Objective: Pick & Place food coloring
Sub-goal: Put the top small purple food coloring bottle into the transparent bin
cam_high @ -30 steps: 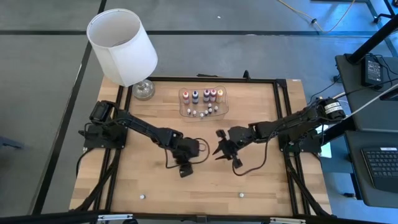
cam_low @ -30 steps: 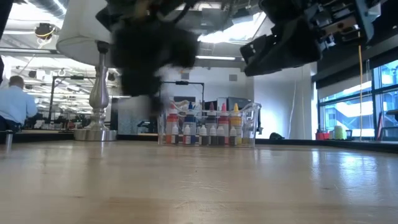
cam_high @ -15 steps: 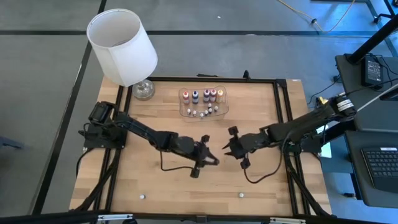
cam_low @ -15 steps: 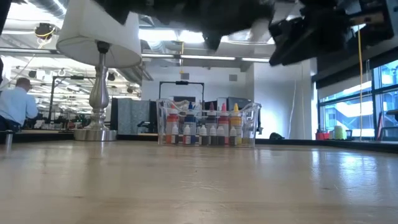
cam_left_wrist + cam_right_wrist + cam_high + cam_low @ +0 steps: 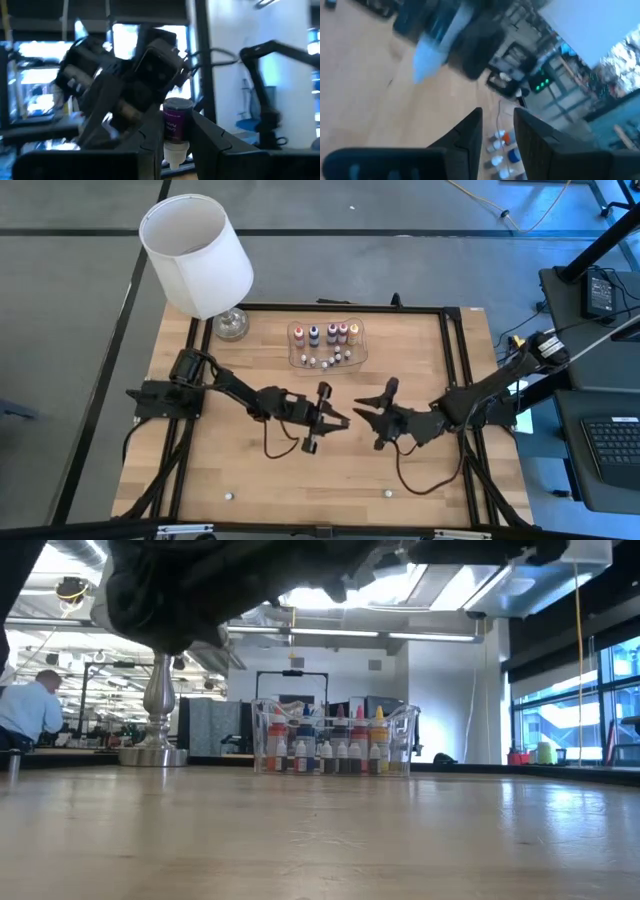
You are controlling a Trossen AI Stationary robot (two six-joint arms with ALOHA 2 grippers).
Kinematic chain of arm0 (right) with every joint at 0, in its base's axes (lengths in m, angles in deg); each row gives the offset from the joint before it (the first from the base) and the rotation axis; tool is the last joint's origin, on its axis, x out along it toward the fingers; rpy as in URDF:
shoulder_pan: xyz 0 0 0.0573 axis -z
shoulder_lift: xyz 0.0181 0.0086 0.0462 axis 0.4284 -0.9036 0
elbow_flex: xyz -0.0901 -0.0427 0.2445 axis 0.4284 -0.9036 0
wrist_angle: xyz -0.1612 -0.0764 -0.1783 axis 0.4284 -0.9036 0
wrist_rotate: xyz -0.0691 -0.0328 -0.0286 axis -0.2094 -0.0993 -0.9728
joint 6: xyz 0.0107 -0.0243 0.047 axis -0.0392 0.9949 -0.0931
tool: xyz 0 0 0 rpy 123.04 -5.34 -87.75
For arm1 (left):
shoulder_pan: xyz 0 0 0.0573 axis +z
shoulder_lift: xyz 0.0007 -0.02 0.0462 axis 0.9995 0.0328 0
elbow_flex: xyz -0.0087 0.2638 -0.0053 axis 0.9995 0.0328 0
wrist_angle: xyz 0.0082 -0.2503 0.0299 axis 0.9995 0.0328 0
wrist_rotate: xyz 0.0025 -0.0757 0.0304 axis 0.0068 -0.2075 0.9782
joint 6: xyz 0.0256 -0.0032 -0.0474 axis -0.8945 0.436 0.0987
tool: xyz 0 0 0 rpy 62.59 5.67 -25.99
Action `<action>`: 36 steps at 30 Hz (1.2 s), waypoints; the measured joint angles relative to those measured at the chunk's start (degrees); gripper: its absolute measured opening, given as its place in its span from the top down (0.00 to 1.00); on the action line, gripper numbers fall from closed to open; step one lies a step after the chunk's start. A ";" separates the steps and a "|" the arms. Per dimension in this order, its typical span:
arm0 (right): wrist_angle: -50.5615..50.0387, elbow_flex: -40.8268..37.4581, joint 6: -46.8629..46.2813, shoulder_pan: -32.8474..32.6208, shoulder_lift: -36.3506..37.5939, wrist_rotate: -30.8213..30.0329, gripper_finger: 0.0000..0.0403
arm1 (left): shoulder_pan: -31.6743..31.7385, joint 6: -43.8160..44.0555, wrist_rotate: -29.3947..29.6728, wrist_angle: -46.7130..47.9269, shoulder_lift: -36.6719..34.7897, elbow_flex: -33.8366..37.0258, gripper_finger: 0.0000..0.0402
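**Handover pose: both arms meeting mid-table, purple bottle clamped in left claw**

High view: the left gripper (image 5: 340, 421) and the right gripper (image 5: 362, 412) are now facing each other tip to tip over the middle of the wooden table (image 5: 430, 350), just apart. A second ago the left one was sitting further toward its own side with its wrist folded down, and the right one was pointing across at it from a wider gap; half a second ago the gap was already narrowing. The right arm's elbow is now lying about where it was before.

Left wrist view: the left gripper (image 5: 174, 131) is pinching a purple food coloring bottle (image 5: 175, 119) between its fingers (image 5: 149, 134), white tip pointing down toward the wrist, dark base end outward. The right arm is filling the background beyond it, blurred.

Right wrist view: the right gripper (image 5: 496, 131) is standing with its fingers (image 5: 470, 131) a narrow gap apart, nothing between them. Picture is motion-blurred.

Remaining food coloring (image 5: 328, 334): standing in the clear tray (image 5: 296, 361) at the back of the table, beside the lamp (image 5: 196, 255). Tray and bottles are sitting where they were in both earlier frames.

Low view: dark arm bodies are covering the top of the frame; the tray (image 5: 263, 735) with its row of bottles (image 5: 330, 750) is now showing unobstructed, whereas a second ago an arm was partly in front of it. A person (image 5: 24, 710) is sitting in the room behind.
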 joint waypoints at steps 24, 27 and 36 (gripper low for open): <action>4.28 0.01 11.65 -7.20 0.03 -5.06 0.72 | 0.10 -8.58 0.06 -0.27 -1.03 -9.16 0.82; 4.82 0.62 12.65 -7.28 0.06 -6.85 0.72 | 0.10 -9.93 -0.35 -0.27 -1.03 -9.61 0.82; 9.90 0.64 9.89 -7.29 0.06 -4.83 0.72 | 0.06 -10.43 -1.57 0.20 -1.03 -9.61 0.81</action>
